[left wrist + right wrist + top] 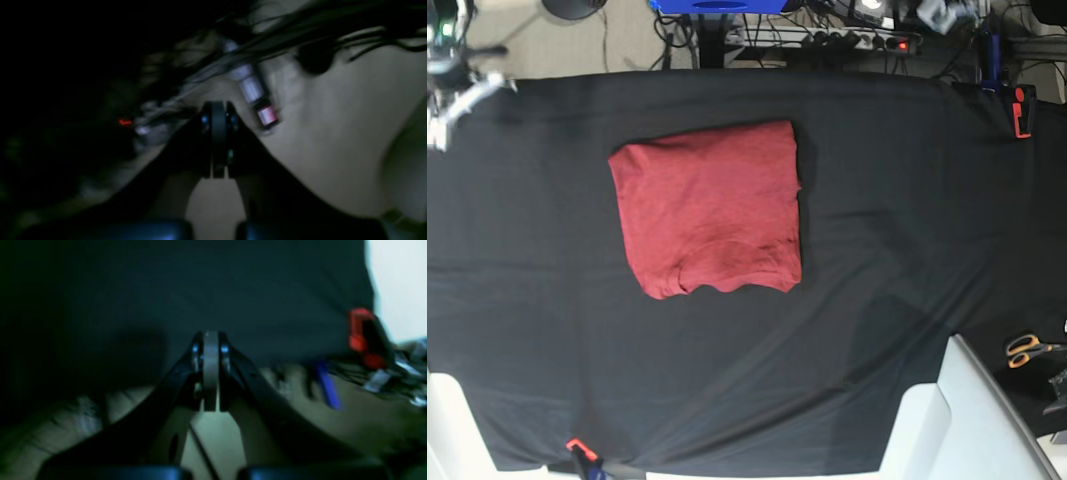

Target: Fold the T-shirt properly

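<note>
T-shirt [708, 207] lies folded (roughly square) — left tool [218, 140], right tool [210, 373] clenched, empty.

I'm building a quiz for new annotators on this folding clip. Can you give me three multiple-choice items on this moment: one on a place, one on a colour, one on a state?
1. Where does the T-shirt lie on the black cloth sheet in the base view?
A. left of centre, toward the top
B. bottom right corner
C. hanging off the bottom edge

2. What colour are the scissors' handles?
A. blue
B. orange
C. white

3. How is the T-shirt arranged?
A. spread flat, sleeves out
B. crumpled in a heap
C. folded into a rough rectangle

Answers: 1 A, it sits upper left of the middle. 2 B, orange loops show at the right edge. 3 C, no sleeves stick out and its edges are roughly straight.
</note>
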Robot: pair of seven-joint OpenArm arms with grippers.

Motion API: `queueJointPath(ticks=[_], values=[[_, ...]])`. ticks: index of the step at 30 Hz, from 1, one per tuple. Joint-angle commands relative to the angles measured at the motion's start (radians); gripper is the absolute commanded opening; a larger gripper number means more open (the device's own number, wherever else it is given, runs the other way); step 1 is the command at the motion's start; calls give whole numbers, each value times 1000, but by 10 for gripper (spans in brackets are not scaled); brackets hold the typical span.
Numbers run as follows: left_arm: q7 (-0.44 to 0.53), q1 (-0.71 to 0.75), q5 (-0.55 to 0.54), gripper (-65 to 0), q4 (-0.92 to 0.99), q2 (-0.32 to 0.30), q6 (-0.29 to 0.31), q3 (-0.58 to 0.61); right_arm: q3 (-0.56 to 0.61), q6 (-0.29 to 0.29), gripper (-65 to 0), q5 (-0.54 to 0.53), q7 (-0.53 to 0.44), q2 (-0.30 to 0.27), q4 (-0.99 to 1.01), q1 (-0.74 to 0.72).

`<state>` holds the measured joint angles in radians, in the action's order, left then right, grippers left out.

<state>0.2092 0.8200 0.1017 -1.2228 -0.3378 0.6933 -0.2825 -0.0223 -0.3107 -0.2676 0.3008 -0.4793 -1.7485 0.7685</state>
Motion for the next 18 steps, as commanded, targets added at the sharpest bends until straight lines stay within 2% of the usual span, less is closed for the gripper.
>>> queueJointPath(ticks=[1,3,4,6,9,12,15,18], values=[[59,19,-6,-650,44,-14,2,7,-5,-3,-650,24,-16,-9,5,41],[167,35,-6,-650,150,-14,-10,42,2,-3,-650,49,-18,-8,32,99],[230,38,-4,-650,208,-16,-34,73,6,-3,-650,49,-18,-6,46,128],[341,40,-4,-650,326,-20,-105,142,40,-3,-650,52,-12,26,78,170],[437,22,-4,-650,486,-33,-206,263,115,-3,-650,52,-10,40,169,190],[450,-52,-4,-650,641,-22,-281,408,253,-3,-650,52,-15,34,356,99],[450,-161,-6,-650,811,30,-337,535,408,-3,-650,52,-15,41,591,-54],[450,-281,-6,-650,995,92,-392,622,603,-3,-650,50,-15,90,873,-231]])
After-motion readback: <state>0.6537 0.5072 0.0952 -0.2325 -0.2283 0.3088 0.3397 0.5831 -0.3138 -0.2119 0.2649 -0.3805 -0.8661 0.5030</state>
